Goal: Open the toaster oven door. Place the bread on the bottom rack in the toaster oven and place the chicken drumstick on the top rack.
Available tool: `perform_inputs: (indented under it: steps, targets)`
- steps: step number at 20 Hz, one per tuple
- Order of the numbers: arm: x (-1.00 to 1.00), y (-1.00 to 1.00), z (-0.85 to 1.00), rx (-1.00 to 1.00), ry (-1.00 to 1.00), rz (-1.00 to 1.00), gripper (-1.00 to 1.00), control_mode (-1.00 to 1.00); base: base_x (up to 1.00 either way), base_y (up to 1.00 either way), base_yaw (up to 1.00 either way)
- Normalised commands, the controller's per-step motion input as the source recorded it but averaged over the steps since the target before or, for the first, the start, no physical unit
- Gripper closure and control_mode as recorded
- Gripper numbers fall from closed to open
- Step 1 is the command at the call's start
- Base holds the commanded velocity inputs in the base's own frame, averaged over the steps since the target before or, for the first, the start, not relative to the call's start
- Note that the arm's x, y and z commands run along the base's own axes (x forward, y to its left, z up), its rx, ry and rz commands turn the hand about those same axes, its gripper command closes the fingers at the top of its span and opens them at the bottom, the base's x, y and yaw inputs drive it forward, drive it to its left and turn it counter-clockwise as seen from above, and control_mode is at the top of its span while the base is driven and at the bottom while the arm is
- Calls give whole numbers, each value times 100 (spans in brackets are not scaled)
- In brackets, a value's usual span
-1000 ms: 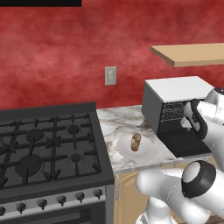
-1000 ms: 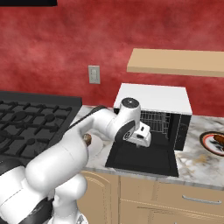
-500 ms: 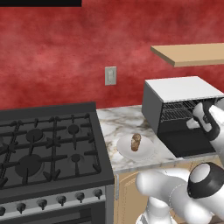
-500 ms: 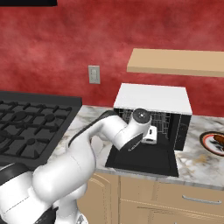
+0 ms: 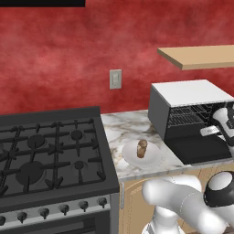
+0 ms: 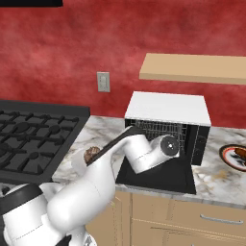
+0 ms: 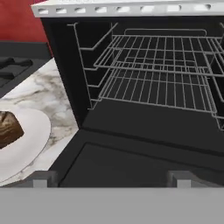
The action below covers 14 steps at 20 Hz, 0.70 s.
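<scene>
The toaster oven (image 5: 189, 93) (image 6: 168, 107) stands on the counter with its toaster oven door (image 5: 199, 148) (image 6: 158, 174) (image 7: 131, 162) folded down flat. Inside it are a top rack (image 7: 162, 52) and a bottom rack (image 7: 157, 89), both bare. My gripper (image 7: 109, 179) (image 5: 211, 131) hovers over the lowered door, facing the oven mouth, open with nothing between its fingertips (image 7: 41, 179). A brown piece of food (image 5: 142, 147) (image 6: 89, 154) (image 7: 8, 129) lies on a white plate (image 5: 153, 157) (image 7: 30, 144) left of the oven. I cannot tell whether it is the bread or the chicken drumstick.
A big black gas stove (image 5: 45, 155) (image 6: 33, 139) fills the counter's left. A wooden shelf (image 5: 201, 55) (image 6: 192, 67) hangs above the oven. A dark-rimmed plate (image 6: 235, 156) with food sits right of the oven. A wall outlet (image 5: 115, 78) is behind.
My hand has drifted right, along the oven mouth, above the lowered door. The jaws have stayed open and the door has stayed down.
</scene>
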Motion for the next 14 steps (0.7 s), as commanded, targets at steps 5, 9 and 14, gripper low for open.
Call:
perform_inputs:
  steps: [5, 9, 14]
  targets:
    - [1, -5, 0, 6, -36, 9, -100, -100, 0, 0, 0]
    - [21, -2, -3, 0, -24, 3, -100, -100, 0, 0, 0]
    - [28, -2, -6, 0, -19, 10, -100, -100, 0, 0, 0]
